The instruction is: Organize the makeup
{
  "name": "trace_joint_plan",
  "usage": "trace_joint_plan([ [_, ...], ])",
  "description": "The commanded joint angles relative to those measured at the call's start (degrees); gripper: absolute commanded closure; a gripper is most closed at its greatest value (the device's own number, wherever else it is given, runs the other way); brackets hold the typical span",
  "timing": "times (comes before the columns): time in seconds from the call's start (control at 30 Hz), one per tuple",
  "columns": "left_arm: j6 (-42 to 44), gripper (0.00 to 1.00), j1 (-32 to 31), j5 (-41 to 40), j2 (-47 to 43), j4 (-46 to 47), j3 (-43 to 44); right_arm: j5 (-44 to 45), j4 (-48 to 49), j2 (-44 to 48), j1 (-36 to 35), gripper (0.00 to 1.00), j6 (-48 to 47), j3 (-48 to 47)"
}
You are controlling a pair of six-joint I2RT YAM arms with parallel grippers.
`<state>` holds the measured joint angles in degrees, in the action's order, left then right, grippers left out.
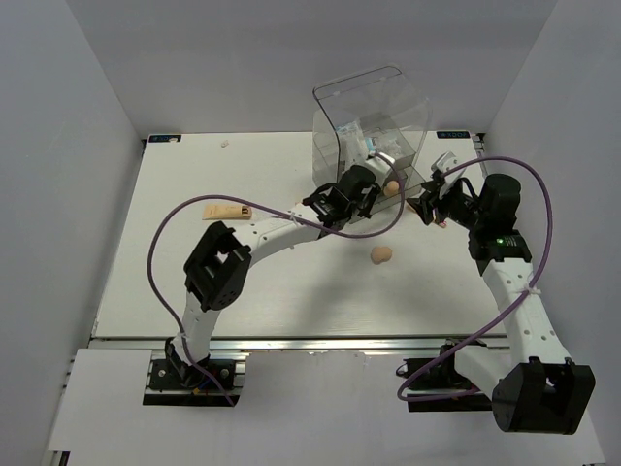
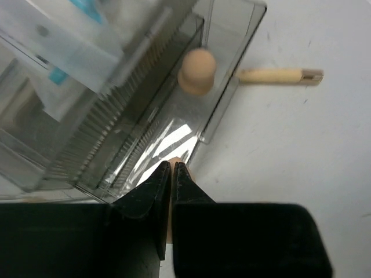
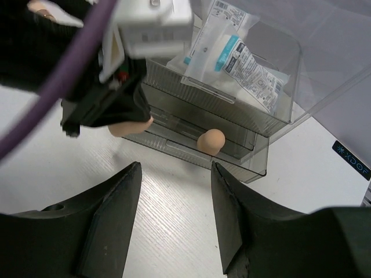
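Left gripper (image 2: 173,165) is at the front lip of the clear drawer box (image 1: 335,116). Its jaws are almost together, pinching a squashed peach sponge (image 3: 130,126); only a sliver shows between the tips in the left wrist view. Right gripper (image 3: 175,171) hovers just right of the box, jaws spread wide with nothing in them. The lower drawer (image 3: 255,168) is pulled out, with a second sponge (image 3: 210,141) sitting inside near the front. The clear packet (image 3: 232,52) with white-blue print is in the compartment above, lying tilted. A third sponge (image 1: 381,254) is loose on the table (image 1: 194,291), between the two arms and apart from the box. The beige squeeze tube (image 1: 225,211) lies flat on the left side of the table, well away from the box. The peach stick (image 2: 281,76) lies on the table just beside the open drawer's far corner. A small peach lump (image 1: 225,144) sits by the far edge, too small to identify.
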<state>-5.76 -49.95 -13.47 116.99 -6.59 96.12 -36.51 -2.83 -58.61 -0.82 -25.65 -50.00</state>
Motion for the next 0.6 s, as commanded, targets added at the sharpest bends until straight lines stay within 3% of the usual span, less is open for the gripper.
trace_joint_plan([
  [0.0, 8.3, 0.8, -0.8, -5.7, 0.4, -0.4, 3.5, -0.1, 1.6, 1.0, 0.2, 0.43, 0.8, 0.6],
  [0.13, 9.7, 0.75, -0.8, -8.0, 2.8, 0.5, 5.3, -0.4, 1.0, 1.3, 1.8, 0.43, 0.2, 1.0],
  [0.57, 11.8, 0.76, -0.7, -12.3, 4.4, 4.2, 6.8, -0.6, -0.4, 2.4, 2.1, 0.43, -0.4, 3.3],
])
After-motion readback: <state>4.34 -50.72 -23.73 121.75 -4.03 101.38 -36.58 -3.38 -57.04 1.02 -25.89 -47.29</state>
